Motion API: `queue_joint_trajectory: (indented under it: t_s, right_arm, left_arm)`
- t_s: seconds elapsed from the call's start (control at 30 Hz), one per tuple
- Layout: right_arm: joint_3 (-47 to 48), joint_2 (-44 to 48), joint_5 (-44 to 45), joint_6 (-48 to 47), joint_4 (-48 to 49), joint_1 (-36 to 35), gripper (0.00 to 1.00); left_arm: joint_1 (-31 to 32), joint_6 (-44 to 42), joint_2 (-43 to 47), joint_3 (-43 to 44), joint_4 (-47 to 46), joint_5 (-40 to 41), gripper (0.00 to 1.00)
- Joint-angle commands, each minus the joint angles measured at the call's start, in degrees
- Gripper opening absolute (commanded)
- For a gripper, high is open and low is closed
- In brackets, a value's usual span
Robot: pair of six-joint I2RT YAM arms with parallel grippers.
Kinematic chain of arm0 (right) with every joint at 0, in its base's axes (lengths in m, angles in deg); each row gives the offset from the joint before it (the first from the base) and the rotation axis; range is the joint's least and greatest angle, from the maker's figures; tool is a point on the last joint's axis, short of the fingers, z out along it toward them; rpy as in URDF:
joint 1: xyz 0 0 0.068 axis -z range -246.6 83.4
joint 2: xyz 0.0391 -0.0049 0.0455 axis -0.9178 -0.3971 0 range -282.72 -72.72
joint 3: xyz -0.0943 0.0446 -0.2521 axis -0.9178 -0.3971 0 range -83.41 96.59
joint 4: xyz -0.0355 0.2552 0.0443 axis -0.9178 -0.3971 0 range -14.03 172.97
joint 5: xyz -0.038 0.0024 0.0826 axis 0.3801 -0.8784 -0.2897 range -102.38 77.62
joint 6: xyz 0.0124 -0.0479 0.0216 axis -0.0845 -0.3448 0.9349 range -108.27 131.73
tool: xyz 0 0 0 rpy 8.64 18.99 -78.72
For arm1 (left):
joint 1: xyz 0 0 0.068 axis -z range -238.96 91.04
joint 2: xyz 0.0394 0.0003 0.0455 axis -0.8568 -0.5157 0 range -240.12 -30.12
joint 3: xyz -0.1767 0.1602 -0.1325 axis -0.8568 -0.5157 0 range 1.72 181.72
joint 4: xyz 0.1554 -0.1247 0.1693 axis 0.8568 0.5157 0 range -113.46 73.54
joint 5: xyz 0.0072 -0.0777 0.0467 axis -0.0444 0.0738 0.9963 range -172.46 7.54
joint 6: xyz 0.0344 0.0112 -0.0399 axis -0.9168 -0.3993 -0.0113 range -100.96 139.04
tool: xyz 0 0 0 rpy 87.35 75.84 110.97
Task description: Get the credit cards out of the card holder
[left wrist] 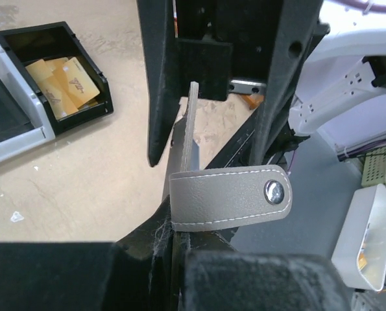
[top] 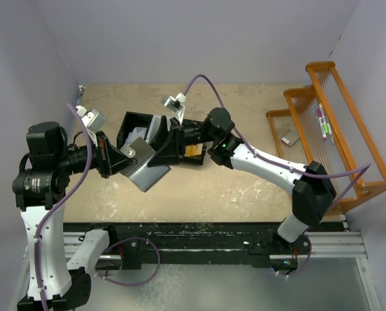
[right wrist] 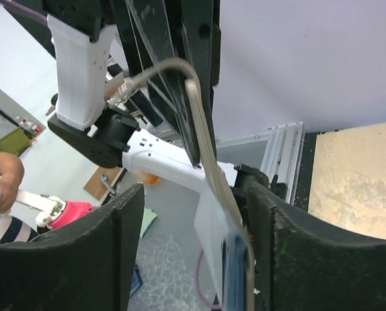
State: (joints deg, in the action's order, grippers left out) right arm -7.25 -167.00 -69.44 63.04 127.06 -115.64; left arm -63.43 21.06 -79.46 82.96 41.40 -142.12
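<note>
The grey card holder (top: 147, 170) hangs above the table with my left gripper (top: 129, 155) shut on its left edge. In the left wrist view its snap strap (left wrist: 225, 197) folds across just beyond my left gripper (left wrist: 176, 259). My right gripper (top: 173, 146) stands open around the holder's upper part. Seen from the right wrist, the holder's edge (right wrist: 209, 149) runs between the fingers, close to the right finger (right wrist: 322, 259), with a wide gap on the left. Orange-gold credit cards (left wrist: 69, 84) lie in the bin.
The black-and-white bin tray (top: 131, 123) sits on the table behind the holder, its black compartment (left wrist: 82, 120) beside a grey one (left wrist: 17, 129). An orange wire rack (top: 335, 129) with pens stands at the right. Grey walls close the back and sides.
</note>
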Motion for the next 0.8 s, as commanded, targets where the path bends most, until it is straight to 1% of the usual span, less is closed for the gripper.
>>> queue_joint_trajectory:
  t_s: [0.0, 0.07, 0.13, 0.33, 0.5, 0.63, 0.7, 0.77]
  right_arm:
    - [-6.25, 3.94, -2.28, 7.36, 13.61, 1.68, 0.72]
    - [-9.05, 5.86, -1.94, 7.13, 14.51, 1.71, 0.75]
    - [-11.79, 7.85, -1.23, 6.29, 14.37, 1.75, 0.75]
    - [-16.99, 11.89, 0.31, 3.81, 13.19, 1.75, 0.65]
    - [-18.03, 13.24, 2.39, 2.31, 13.81, 1.75, 0.59]
    - [-19.82, 13.89, 3.68, 0.52, 11.37, 1.75, 0.51]
    - [-20.15, 14.22, 4.48, -0.56, 9.92, 1.75, 0.50]
    - [-20.56, 14.48, 5.05, -1.67, 8.81, 1.75, 0.51]
  left_arm:
    - [0.02, 8.19, -0.60, 2.31, -5.65, -2.09, 0.00]
    - [-0.01, 9.84, -1.35, 2.64, -6.16, -2.98, 0.00]
    - [-0.01, 11.07, -2.37, 3.19, -6.55, -3.89, 0.00]
    - [-0.47, 13.58, -3.89, 3.26, -7.95, -6.61, 0.00]
    - [-0.62, 13.75, -4.43, 3.27, -8.08, -6.92, 0.00]
    - [-0.63, 14.05, -4.95, 3.80, -8.17, -7.36, 0.00]
    - [-0.71, 14.15, -5.29, 3.91, -8.25, -7.34, 0.00]
    - [-0.72, 14.31, -5.61, 3.98, -8.49, -7.42, 0.00]
